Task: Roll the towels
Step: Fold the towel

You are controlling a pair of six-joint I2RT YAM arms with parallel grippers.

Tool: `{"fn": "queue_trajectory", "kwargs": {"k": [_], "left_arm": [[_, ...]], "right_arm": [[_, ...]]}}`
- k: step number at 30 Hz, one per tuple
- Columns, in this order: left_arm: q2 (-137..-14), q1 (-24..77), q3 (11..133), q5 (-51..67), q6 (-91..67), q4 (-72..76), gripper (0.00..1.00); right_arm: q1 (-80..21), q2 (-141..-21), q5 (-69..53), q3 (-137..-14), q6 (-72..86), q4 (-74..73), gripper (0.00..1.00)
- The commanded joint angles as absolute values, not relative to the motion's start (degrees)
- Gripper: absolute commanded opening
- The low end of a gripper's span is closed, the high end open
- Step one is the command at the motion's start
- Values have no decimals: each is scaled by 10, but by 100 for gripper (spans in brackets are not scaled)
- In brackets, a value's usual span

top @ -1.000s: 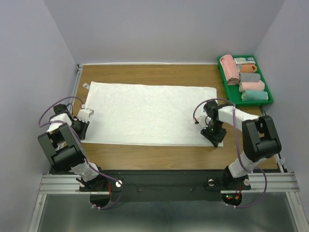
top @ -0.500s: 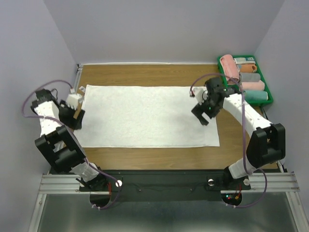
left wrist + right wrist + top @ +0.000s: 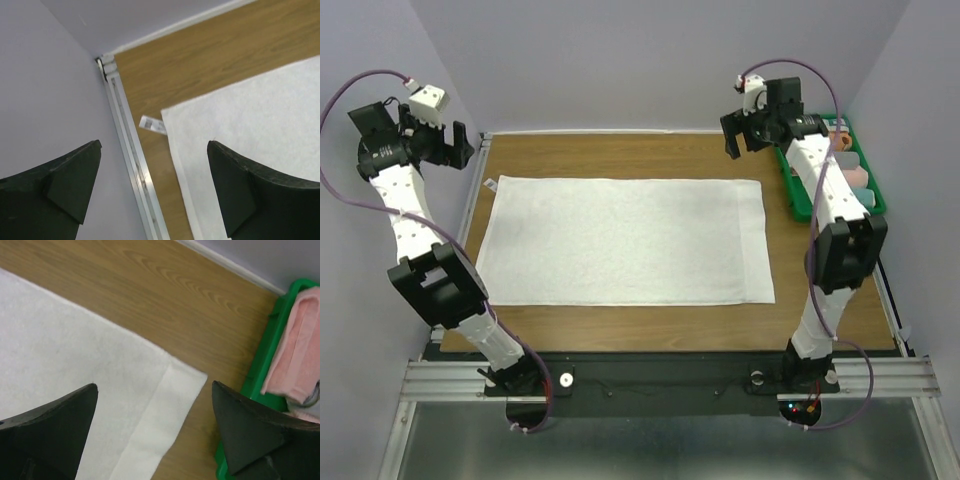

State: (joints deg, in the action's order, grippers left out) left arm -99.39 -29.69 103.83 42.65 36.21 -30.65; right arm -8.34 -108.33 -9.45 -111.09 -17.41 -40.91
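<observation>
A large white towel lies spread flat on the wooden table, its small grey label sticking out at the far left corner. My left gripper hangs open, high above that corner, with nothing between its fingers. Over the towel's far right corner, my right gripper is also raised and open, holding nothing. Neither gripper touches the cloth.
A green tray at the far right holds rolled towels, among them a pink one; the right arm crosses over it. An aluminium rail runs along the table's left edge, with walls close on both sides.
Both grippers let go of the towel's short edges, opened wide and rose to the far corners. The towel shifted a little and now lies flat.
</observation>
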Motion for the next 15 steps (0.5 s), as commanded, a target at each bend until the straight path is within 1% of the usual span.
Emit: {"fn": "queue_trajectory", "kwargs": {"k": [1,2,4,5,6,7,8,9,11,15], "left_arm": [[-1033,-285,1083,458,251,-150,99],[-1050,-281,1125,475,276,-182,99],[-1104,-263,1167,410,308,-204,99],[-1124,-245,1216,361,338,-255,96],[-1165,-238,1237,353,373,-288,92],[-1184,-234,1270,340,417,-339,85],[-1216,-225,1281,329,432,-358,81],[-1229,-222,1287,325,448,-373,75],[-1247,-215,1286,309,454,-385,67],[-1280,-200,1254,297,459,-366,64]], "right_arm": [[-84,-1184,-110,-1229,-153,-393,100],[-80,-1194,-109,-1240,-166,-394,100],[-81,-1220,-97,-1236,-220,-394,100],[-79,-1229,-71,-1236,-231,-395,100],[-75,-1244,-68,-1229,-258,-400,100],[-66,-1248,-69,-1219,-268,-401,100],[-61,-1257,-69,-1206,-279,-401,100],[-55,-1259,-68,-1201,-281,-401,100],[-39,-1269,-64,-1196,-285,-401,99],[-19,-1292,-69,-1200,-289,-403,95]]}}
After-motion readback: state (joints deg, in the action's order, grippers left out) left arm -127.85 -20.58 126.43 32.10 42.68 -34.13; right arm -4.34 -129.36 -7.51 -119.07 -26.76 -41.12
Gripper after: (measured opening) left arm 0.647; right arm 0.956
